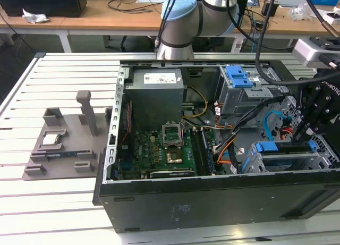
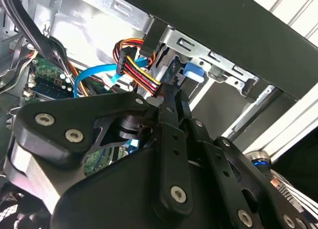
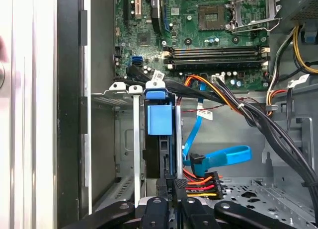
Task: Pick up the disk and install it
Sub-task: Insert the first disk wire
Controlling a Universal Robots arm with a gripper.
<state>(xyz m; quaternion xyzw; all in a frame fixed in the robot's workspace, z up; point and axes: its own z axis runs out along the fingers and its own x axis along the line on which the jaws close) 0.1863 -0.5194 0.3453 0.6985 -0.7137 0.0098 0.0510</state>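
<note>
Case (image 1: 212, 202): open black computer case, lying on a slatted table (image 1: 53, 213).
Disk (image 3: 160, 120): standing on edge in the cage (image 1: 287, 161) at the case's front corner, blue frame uppermost.
Gripper (image 3: 169, 182): over the cage, fingers closed together on the disk's rear edge.
Cables (image 3: 203, 182): coloured bundle just beside the disk.

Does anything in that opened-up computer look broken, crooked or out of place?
Nothing stands out. The disk sits straight in its metal cage, the gripper is at its end, and the cables lie loose but unbroken beside the motherboard.
</note>
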